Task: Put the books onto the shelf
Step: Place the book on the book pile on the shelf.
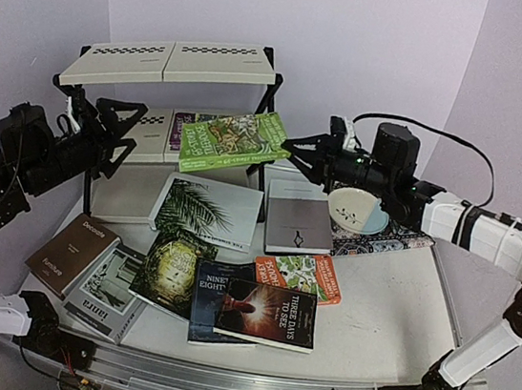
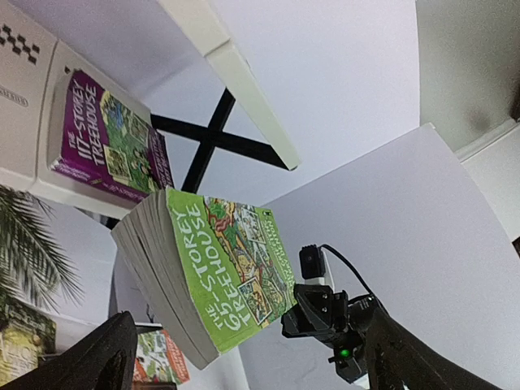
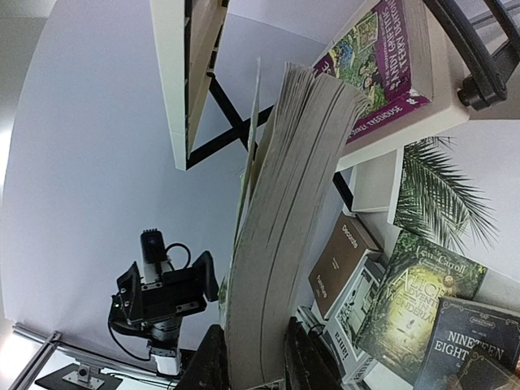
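My right gripper (image 1: 291, 151) is shut on the right end of a green Treehouse book (image 1: 234, 141), holding it in the air in front of the shelf (image 1: 168, 60) at the height of its lower tier. In the right wrist view the book's page edge (image 3: 280, 236) stands between both fingers (image 3: 213, 357). A purple Treehouse book (image 1: 186, 120) lies on the lower tier. My left gripper (image 1: 120, 133) stands open and empty left of the shelf, apart from the green book (image 2: 219, 268). Several more books lie on the table, among them a palm-leaf one (image 1: 206, 209) and a grey one (image 1: 298, 224).
A bowl (image 1: 355, 209) sits on a patterned placemat (image 1: 399, 240) under my right arm. An orange Treehouse book (image 1: 299, 272), dark novels (image 1: 267, 313) and a brown book (image 1: 72, 252) crowd the front of the table. The shelf's black cross brace (image 2: 207, 142) lies behind the held book.
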### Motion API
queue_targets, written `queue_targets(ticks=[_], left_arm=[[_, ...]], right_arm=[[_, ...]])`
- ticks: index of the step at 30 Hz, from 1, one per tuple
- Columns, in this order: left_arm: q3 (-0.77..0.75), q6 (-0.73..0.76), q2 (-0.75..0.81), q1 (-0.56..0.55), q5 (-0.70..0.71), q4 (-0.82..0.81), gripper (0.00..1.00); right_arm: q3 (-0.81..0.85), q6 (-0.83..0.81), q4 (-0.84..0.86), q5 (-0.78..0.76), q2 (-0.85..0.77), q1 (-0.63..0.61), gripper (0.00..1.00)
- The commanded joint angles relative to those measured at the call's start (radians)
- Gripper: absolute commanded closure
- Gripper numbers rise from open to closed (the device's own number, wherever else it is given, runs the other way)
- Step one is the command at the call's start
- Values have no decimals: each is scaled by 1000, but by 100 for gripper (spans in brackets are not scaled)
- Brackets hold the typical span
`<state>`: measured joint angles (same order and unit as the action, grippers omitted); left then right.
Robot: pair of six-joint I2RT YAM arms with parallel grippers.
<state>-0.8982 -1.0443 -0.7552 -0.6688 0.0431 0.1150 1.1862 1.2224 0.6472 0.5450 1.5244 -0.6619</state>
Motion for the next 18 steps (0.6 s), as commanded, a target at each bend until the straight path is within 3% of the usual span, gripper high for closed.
queue_targets(ticks=[1,8,18], left_arm=[[-96,198,-10,5,104,171,2],[-171,382,-84,5,143,254,2],[-244,473,-140,8,168,294,1]], right_arm=[[104,-15,249,-15,37,-16,100],[163,-35,279,-49,132,-21,100],[261,-14,327,-64,248,-21,100]])
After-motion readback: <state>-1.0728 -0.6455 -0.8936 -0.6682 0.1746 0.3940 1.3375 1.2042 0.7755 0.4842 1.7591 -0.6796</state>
